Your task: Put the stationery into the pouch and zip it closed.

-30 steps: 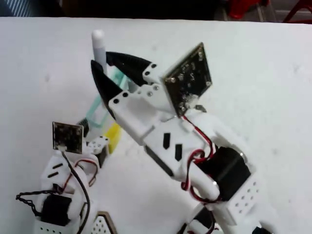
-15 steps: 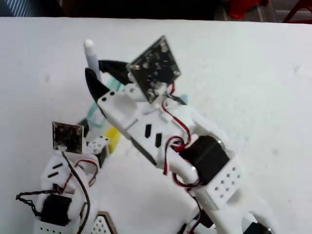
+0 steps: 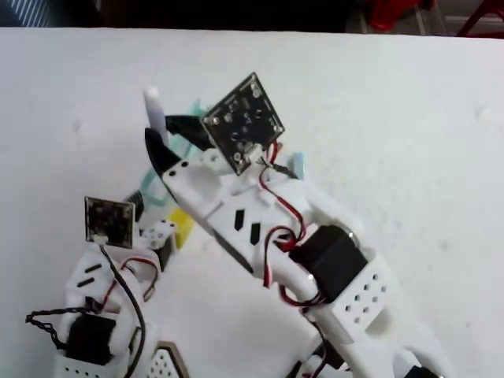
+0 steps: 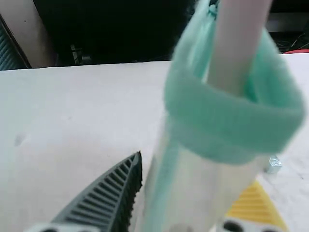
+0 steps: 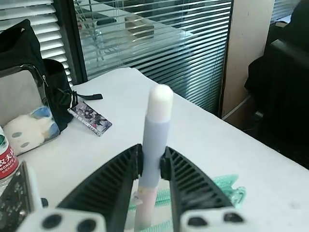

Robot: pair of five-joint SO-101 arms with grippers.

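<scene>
Right hand (image 5: 152, 157): pinches a pen (image 5: 157, 125) low on its barrel, one black finger on each side, pressed against it. Holds it upright, white rounded cap on top, pale blue barrel below.

Left hand (image 4: 174, 193): sits at the near left of the worktop (image 3: 394, 102), closed around the lower part of the pouch (image 4: 227, 121). One ribbed black finger (image 4: 113, 198) touching the pouch's clear side; other finger hidden behind the pouch.

Pouch: clear body with a teal fabric rim, standing upright, mouth open and uppermost. Left of centre on the worktop in the high view, just beyond the left hand and under the right hand. Zip not closed.

Pen's lower end: passes down inside the teal rim, seen from the left wrist, with the front of the rim across it. Depth inside the pouch not clear.

Yellow patch (image 4: 253, 205) at the base of the pouch, on its right; inside or beside, cannot tell.

Far behind, from the right wrist: black bag (image 5: 29, 53) with a plush toy (image 5: 29, 128) in its clear pocket, on the white surface, and window blinds (image 5: 159, 34) beyond.
</scene>
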